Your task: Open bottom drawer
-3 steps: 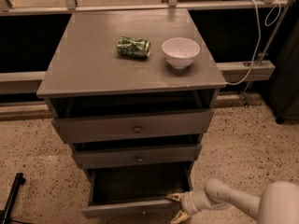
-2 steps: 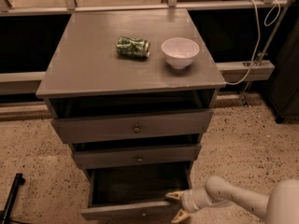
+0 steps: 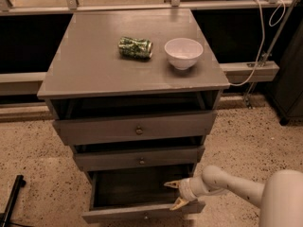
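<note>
The bottom drawer (image 3: 142, 213) is the lowest grey drawer of the grey cabinet (image 3: 85, 74). It stands pulled out, and its dark inside shows. Its knob sits at the bottom edge of the view. My gripper (image 3: 174, 194) is at the right end of the drawer, just over its front edge. Its two yellowish fingers (image 3: 171, 185) are spread apart, one above the other, with nothing between them. My white arm (image 3: 236, 186) comes in from the lower right.
A crushed green can (image 3: 135, 47) and a white bowl (image 3: 183, 52) sit on the cabinet top. The top drawer (image 3: 137, 128) and middle drawer (image 3: 140, 158) are slightly out. A black bar (image 3: 12, 197) stands at lower left. A white cable (image 3: 258, 46) hangs at right.
The gripper has shifted slightly up over the drawer's front edge. The drawer stands about as far out as before.
</note>
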You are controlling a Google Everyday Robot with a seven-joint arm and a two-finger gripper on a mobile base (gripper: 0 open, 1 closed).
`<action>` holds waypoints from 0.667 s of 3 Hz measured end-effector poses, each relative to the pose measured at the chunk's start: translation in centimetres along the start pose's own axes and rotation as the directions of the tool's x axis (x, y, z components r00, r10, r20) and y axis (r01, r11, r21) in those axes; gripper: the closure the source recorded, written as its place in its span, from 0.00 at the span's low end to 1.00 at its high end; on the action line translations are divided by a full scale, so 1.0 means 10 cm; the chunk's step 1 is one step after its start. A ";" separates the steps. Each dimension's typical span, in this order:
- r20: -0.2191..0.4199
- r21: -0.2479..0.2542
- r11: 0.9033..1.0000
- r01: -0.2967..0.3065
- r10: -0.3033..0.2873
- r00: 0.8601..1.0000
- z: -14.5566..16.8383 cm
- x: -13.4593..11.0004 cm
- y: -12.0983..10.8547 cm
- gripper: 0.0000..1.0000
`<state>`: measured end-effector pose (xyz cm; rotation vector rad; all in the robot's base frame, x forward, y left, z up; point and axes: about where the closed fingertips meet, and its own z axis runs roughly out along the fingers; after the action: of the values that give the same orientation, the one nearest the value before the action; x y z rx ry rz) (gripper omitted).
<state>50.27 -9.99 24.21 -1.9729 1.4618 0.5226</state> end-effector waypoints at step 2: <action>-0.034 0.057 0.994 -0.089 0.091 0.995 0.36 0.45 -0.64 0.65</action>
<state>57.95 -9.41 20.25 -1.8892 1.5773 0.4821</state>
